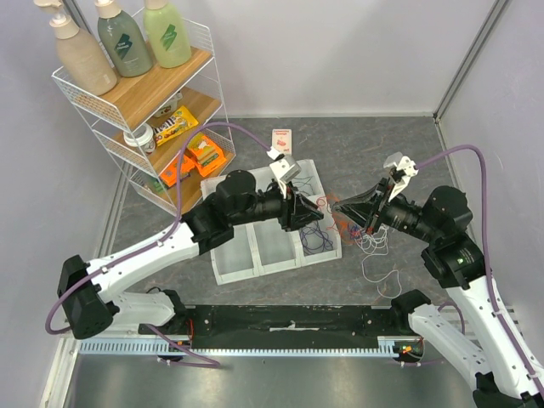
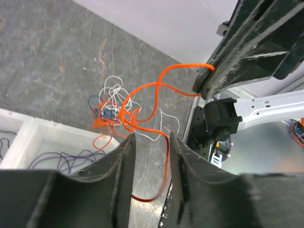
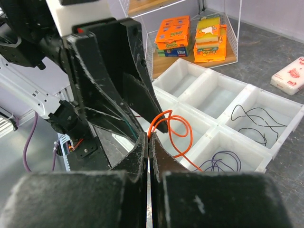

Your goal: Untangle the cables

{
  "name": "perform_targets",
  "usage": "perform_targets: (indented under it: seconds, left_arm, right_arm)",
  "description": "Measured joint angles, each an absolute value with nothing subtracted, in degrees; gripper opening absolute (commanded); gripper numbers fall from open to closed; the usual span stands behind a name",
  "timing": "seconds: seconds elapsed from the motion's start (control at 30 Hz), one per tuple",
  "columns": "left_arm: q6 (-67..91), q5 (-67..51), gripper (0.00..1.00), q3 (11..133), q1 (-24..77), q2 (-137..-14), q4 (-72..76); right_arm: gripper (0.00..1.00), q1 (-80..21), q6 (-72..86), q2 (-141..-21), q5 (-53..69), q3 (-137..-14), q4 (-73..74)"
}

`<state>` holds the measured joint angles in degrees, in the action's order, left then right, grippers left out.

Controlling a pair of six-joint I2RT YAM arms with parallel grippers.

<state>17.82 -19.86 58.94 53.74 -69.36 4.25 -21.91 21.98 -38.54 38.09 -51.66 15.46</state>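
A tangle of orange, white and blue cables (image 1: 355, 228) lies on the table right of the white tray (image 1: 223, 274). My right gripper (image 3: 149, 137) is shut on an orange cable (image 3: 183, 130), holding it up off the tangle (image 2: 111, 111). The orange cable (image 2: 142, 102) runs from the right gripper (image 2: 198, 88) down between the jaws of my left gripper (image 2: 151, 138). Those jaws stand apart, and the strand hangs close to the right-hand finger. In the top view the left gripper (image 1: 318, 216) and right gripper (image 1: 338, 206) nearly meet. A purple cable (image 3: 223, 161) and a black cable (image 3: 251, 121) lie in separate tray compartments.
A wire shelf (image 1: 153, 110) with bottles and snack boxes stands at the back left, close behind the tray. A small packet (image 1: 280, 138) lies on the table behind the tray. A loose white cable (image 1: 380, 276) trails toward the right arm's base.
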Motion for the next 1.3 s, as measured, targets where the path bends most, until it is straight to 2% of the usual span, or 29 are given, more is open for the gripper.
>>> perform_targets:
  seconds: [0.07,0.1,0.13,0.17,0.23,0.27,0.37,0.4,0.43,0.5,0.57,0.7,0.8,0.93,1.03,1.3]
  left_arm:
    - [17.5,-20.0,0.29,59.4,53.8,-70.5,2.7]
    - [17.2,-20.1,0.32,59.7,53.8,-70.8,1.8]
    - [17.1,-20.1,0.44,59.9,53.9,-71.0,1.3]
    - [16.9,-20.1,0.5,60.6,53.9,-71.2,0.3]
    - [16.5,-20.3,0.51,61.8,54.1,-71.7,-0.7]
    - [16.5,-20.6,0.47,62.3,54.1,-71.9,-1.0]
    - [16.6,-22.2,0.11,63.0,54.2,-72.4,-1.0]
    - [16.4,-23.0,0.04,63.3,54.2,-72.8,-1.2]
    - [16.2,-23.4,0.02,63.5,54.3,-73.2,-1.6]
    - [15.7,-23.8,0.02,64.3,54.5,-74.0,-2.9]
    - [15.0,-24.0,0.02,64.8,54.9,-74.4,-4.2]
    - [13.7,-22.7,0.02,64.6,55.7,-73.2,-4.4]
    - [13.0,-20.1,0.02,61.1,56.0,-68.2,-1.7]
    - [12.2,-17.0,0.02,56.3,56.1,-60.2,2.7]
    - [11.6,-15.5,0.02,54.5,56.1,-56.1,6.4]
    - [10.7,-14.4,0.02,51.7,56.4,-51.7,12.1]
  right_arm:
    - [0.0,-21.9,21.8,-38.6,38.4,-51.7,15.5]
    - [0.0,-21.9,21.6,-38.6,38.5,-51.6,15.5]
    - [0.0,-21.9,21.6,-38.6,38.6,-51.6,15.4]
    - [0.0,-21.9,21.4,-38.5,38.8,-51.5,15.4]
    - [0.0,-21.9,21.4,-38.5,39.0,-51.4,15.5]
    - [0.0,-21.9,21.3,-38.5,39.1,-51.4,15.5]
    - [0.0,-21.9,21.1,-38.6,39.3,-51.3,15.5]
    - [0.0,-21.9,21.1,-38.6,39.3,-51.2,15.5]
    - [0.03,-21.9,21.0,-38.6,39.2,-51.1,15.5]
    - [0.12,-21.9,20.9,-38.6,38.9,-51.0,15.6]
    - [0.16,-21.9,20.6,-38.6,37.1,-51.0,16.4]
    - [0.33,-21.9,19.7,-38.7,26.5,-51.0,20.1]
    - [0.52,-21.9,19.8,-39.1,17.0,-50.1,22.7]
    - [0.69,-21.9,21.6,-41.1,8.7,-47.4,25.7]
    - [0.73,-21.9,25.3,-44.8,3.3,-45.9,27.5]
    - [0.66,-21.9,38.3,-62.0,-2.5,-37.2,27.4]
